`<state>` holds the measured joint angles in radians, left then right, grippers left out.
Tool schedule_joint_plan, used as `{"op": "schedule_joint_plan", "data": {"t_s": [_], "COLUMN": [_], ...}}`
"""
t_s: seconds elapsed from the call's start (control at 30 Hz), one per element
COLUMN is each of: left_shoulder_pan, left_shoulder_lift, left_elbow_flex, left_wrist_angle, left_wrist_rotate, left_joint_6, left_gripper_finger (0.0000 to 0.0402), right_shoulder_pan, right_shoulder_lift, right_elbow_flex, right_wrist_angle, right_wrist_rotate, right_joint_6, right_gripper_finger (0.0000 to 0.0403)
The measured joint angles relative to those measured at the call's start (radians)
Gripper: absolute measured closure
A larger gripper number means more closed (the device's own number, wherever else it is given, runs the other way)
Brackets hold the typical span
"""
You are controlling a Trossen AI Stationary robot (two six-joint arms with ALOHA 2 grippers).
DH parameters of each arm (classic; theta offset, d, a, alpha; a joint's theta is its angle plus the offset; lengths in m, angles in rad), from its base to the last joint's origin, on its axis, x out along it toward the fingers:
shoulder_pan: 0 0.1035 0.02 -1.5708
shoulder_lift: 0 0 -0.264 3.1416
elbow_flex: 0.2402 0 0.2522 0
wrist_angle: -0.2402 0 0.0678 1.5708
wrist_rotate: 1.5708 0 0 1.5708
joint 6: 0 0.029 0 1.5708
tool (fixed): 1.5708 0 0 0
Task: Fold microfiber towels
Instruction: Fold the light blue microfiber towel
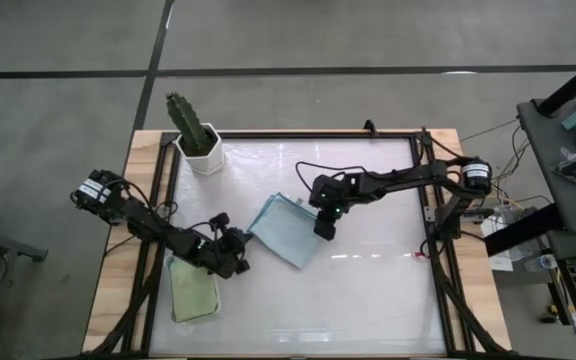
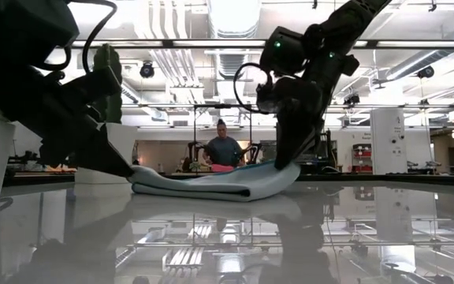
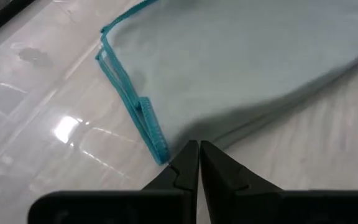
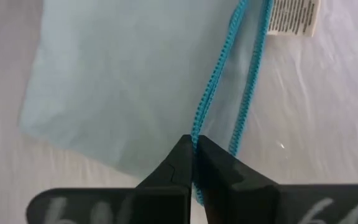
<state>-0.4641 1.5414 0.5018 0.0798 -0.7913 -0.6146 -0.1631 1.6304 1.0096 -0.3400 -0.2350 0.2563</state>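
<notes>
The white table (image 1: 368,290) carries a pale blue towel (image 1: 286,230) near its centre, folded into a rough rectangle. In the high view its long axis runs diagonally, from the far left end toward the near right end. Teal stitching edges the towel, and a white label (image 4: 294,17) sits at one corner.

The right gripper (image 1: 325,226) is down on the towel's near right end. Its fingers (image 4: 178,163) are pinched together on the stitched edge, gripping the cloth. In the low view that end of the towel curls upward against the gripper.

The left gripper (image 1: 238,255) sits at the towel's left side, fingers (image 3: 188,163) closed on the cloth, tips just beside the towel's hemmed corner.

A sage green towel (image 1: 194,292) lies folded near the table's near left edge. A potted cactus (image 1: 196,133) stands at the far left corner.
</notes>
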Motion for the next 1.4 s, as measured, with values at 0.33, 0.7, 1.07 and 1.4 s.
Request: {"op": "schedule_joint_plan", "data": {"t_s": [0.33, 0.7, 1.07, 1.4], "left_shoulder_pan": [0.000, 0.017, 0.017, 0.045], "left_shoulder_lift": [0.000, 0.108, 0.096, 0.127], "left_elbow_flex": [-0.005, -0.005, 0.003, -0.002], "left_wrist_angle": [0.013, 0.160, 0.165, 0.187], "left_wrist_rotate": [0.060, 0.046, 0.049, 0.019], "left_joint_6": [0.028, 0.067, 0.100, 0.123], "left_gripper_finger": [0.0400, 0.0401, 0.0401, 0.0402], "right_shoulder_pan": [0.008, 0.008, 0.008, 0.008], "right_shoulder_lift": [0.007, 0.007, 0.007, 0.007], "right_elbow_flex": [0.000, -0.001, -0.001, -0.002], "right_wrist_angle": [-0.002, 0.012, 0.024, 0.031], "right_wrist_rotate": [0.001, 0.001, 0.002, 0.002], "right_joint_6": [-0.006, -0.006, -0.006, -0.006], "right_gripper_finger": [0.0394, 0.0394, 0.0394, 0.0394]}}
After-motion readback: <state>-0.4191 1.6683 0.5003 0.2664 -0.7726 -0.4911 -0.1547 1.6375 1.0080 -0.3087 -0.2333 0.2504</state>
